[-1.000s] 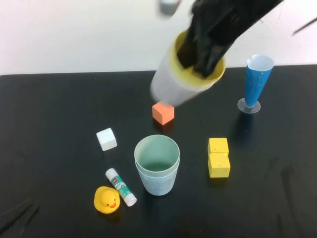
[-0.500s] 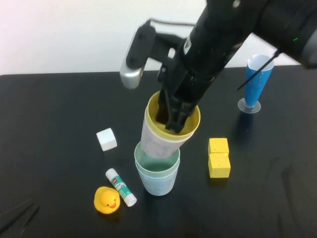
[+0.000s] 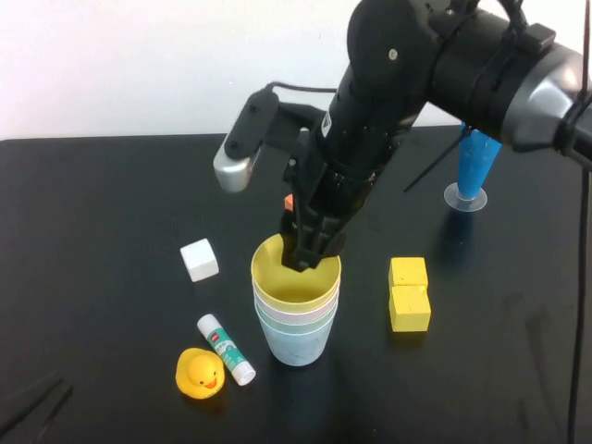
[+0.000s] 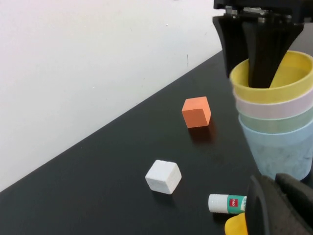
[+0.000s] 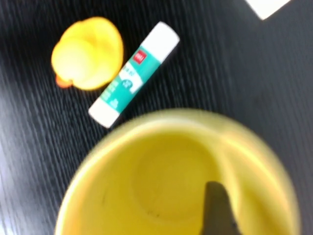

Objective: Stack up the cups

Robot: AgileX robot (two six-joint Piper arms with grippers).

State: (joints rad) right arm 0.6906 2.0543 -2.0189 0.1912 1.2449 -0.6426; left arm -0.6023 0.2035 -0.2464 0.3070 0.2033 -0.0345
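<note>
Four nested cups (image 3: 296,319): surface (image 3: 102,213) centre-front. Right pincer (image 3: 303,259): at the top cup's rim, one finger inside. Cube (image 3: 199,259): left of stack. Glue stick (image 3: 227,349) and duck (image 3: 200,373): front-left, touching. Two blocks (image 3: 408,293): right, touching. Cone (image 3: 474,162): far right, behind. Left pincer (image 4: 279,205): near front-left corner.

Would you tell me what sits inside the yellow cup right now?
Only one right gripper finger dips into the yellow cup; the rest of its inside looks bare, though its floor is partly hidden.
</note>
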